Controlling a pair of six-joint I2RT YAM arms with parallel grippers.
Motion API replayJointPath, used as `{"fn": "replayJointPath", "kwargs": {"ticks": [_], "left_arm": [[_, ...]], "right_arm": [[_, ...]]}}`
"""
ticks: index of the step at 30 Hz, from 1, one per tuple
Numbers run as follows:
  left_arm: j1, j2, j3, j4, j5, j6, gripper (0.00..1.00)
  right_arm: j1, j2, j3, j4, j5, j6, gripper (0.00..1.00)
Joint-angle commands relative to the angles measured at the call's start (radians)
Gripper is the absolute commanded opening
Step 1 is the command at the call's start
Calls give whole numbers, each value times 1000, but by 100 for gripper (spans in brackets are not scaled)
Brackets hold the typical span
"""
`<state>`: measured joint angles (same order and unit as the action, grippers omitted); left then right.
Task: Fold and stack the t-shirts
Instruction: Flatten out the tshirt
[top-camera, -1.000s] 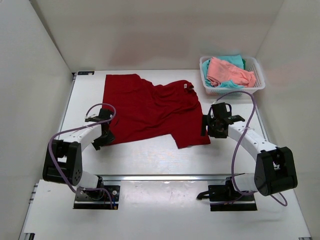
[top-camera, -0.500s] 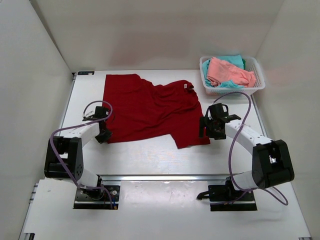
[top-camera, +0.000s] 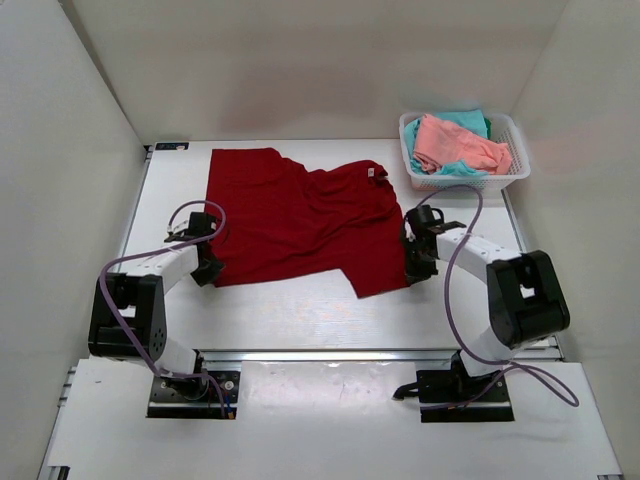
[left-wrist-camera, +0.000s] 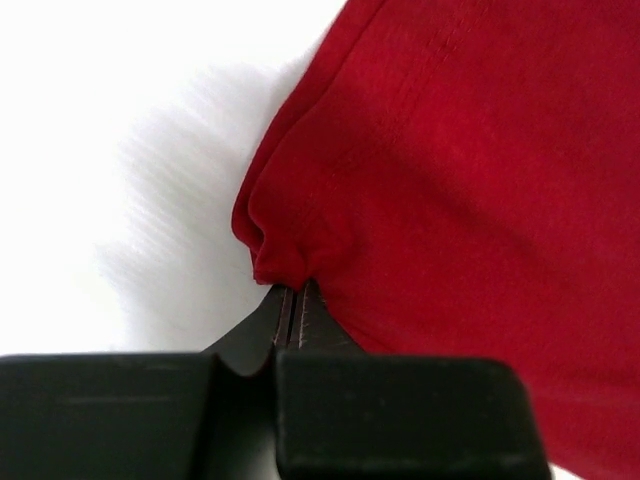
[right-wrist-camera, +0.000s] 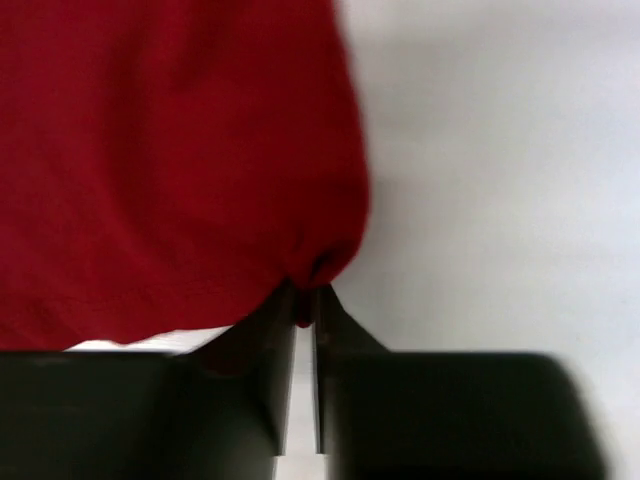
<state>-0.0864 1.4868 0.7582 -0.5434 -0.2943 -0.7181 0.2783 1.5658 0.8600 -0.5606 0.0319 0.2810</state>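
**A:** What do we make of the last second, starting nearest us?

**B:** Both hands have closed. A second ago our left hand (top-camera: 207, 266) stood open just off the near left corner of the dark red t-shirt (top-camera: 300, 220). Now it is clenched on that corner, and the left wrist view shows the cloth bunched up right at the fingertips.

**A:** And our right hand (top-camera: 417, 262)?

**B:** It hung open above the near right corner, and it has since come down onto it. In the right wrist view the jaws are almost together, with a fold of red pinched between them. We read that as grasping the hem too.

**A:** So what does that mean for the job?

**B:** We judge the first fold is about to start. We hold both near corners, and the t-shirt lies spread, somewhat rumpled, in the middle of the counter (top-camera: 300, 310). Nothing is folded or stacked yet, so we are very early.

**A:** Shall we count, moving outward?

**B:** We have two arms and two hands, both on the cloth. One dark red t-shirt is on the counter. At the far right corner there is one white mesh basket (top-camera: 465, 182). In it are one salmon pink t-shirt (top-camera: 455, 145) on top, one teal t-shirt (top-camera: 468, 120) showing beneath and behind it, and one dark green t-shirt at the back.

**A:** Four t-shirts in all, then?

**B:** Four that we can see. We cannot tell whether the basket hides anything underneath.
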Motion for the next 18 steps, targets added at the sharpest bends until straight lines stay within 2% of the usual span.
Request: {"fn": "replayJointPath", "kwargs": {"ticks": [1,4,5,7,8,11,13,14,16,18], "left_arm": [[2,-48,-17,-47,43,19,0],[13,-80,78,-142,70,5,0],[17,-94,148,-159,75,-6,0],[40,-106,290,-208,72,-20,0],[46,-108,403,-222,69,-33,0],[60,-39,762,-305,66,-47,0],[60,-1,1022,-366,55,-52,0],[62,22,1071,-387,50,-58,0],[83,32,1215,-394,81,-84,0],[83,21,1285,-406,102,-106,0]], "right_arm": [[39,103,16,1,-43,10,0],[55,71,176,-82,-44,20,0],[58,38,213,-111,-40,30,0],[50,-33,401,-143,-52,47,0],[39,-45,454,-153,-75,43,0],[13,-50,753,-205,-136,44,0],[30,-17,1042,-269,-121,12,0],[39,-13,1162,-306,-92,4,0],[51,-10,1276,-315,-89,-20,0],[36,-58,1285,-254,-131,-36,0]]}}
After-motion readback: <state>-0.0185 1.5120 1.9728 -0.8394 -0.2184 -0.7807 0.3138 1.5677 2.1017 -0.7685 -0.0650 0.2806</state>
